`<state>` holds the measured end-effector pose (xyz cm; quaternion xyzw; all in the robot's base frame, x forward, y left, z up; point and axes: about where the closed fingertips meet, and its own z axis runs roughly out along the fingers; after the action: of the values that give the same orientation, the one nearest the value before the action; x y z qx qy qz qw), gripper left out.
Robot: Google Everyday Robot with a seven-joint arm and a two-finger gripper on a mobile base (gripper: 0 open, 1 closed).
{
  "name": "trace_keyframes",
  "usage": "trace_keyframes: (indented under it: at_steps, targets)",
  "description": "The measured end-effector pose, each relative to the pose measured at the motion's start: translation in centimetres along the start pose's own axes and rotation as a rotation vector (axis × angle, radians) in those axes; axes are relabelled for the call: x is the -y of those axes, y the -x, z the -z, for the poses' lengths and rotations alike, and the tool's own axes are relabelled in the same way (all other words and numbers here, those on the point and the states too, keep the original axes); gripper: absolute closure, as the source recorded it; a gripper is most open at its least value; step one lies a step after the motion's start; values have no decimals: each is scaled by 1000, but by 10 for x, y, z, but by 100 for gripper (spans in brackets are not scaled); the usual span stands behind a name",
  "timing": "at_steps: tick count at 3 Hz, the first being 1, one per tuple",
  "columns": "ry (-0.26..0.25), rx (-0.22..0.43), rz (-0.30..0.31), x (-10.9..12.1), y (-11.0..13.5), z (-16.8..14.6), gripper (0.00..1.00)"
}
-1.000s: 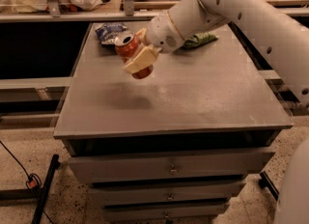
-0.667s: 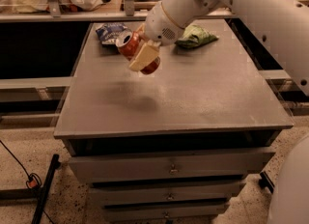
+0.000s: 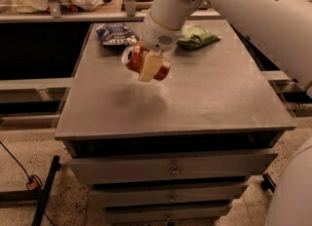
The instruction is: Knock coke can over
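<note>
So the coke can [image 3: 132,58] is sitting a bit above the middle of the frame, tipped way over. Its round silver top faces the upper left and its red cylinder body runs off toward the lower right. The gripper [image 3: 148,72] is right on top of it: a pale beige, blocky, plastic-looking piece lies across the front of the can and hides the middle of the red body. The gripper is clamped on the can. The can is held slightly above the surface, and there's a soft dark shadow on the tabletop just below the pair.

The arm [image 3: 171,9] is smooth, glossy white and chunky. It comes down from the top right and ends in a rounded wrist with a little perforated patch.

The table [image 3: 214,98] has a flat, dull grey top that looks like scuffed metal. Under it are stacked grey drawers [image 3: 171,165] with small handles.

At the back there's a crinkly blue snack bag [image 3: 116,34] up and left of the can, and a puffy green snack bag [image 3: 197,35] to the right of the wrist. Both are clear of the can.
</note>
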<state>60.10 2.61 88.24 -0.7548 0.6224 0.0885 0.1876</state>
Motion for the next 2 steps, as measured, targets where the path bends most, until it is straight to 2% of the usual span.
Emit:
trace_keyframes:
  at_steps: [2]
  targets:
    - [12, -133, 101, -15, 12, -13, 50]
